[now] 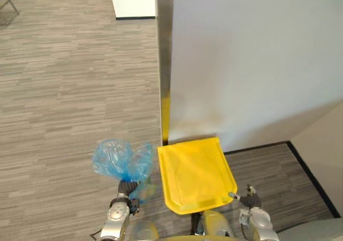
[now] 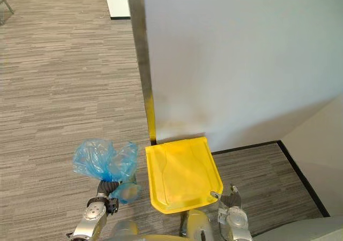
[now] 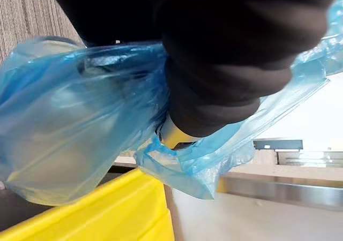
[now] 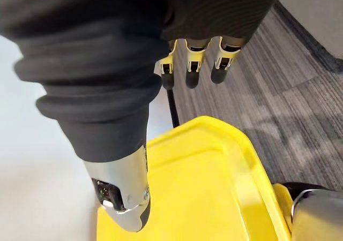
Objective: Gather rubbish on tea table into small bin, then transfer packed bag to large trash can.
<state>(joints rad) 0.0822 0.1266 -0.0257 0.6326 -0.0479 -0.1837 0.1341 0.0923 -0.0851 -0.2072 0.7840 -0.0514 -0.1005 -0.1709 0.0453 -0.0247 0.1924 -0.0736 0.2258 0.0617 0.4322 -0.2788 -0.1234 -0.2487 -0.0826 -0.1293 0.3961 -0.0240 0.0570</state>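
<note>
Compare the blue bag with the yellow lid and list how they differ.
The blue bag is see-through and crumpled; the yellow lid is opaque and smooth. The blue bag is bunched in the left hand, fingers curled round it; the yellow lid has the right hand at its corner, fingers straight. The blue bag is the smaller. Both show over grey carpet.

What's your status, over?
Left hand shut on blue bag, beside yellow lid. Right hand open at lid's corner. Lid looks down, in the way.

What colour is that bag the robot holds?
Translucent blue; the plastic bag, in the left hand, shows best in the left wrist view.
</note>
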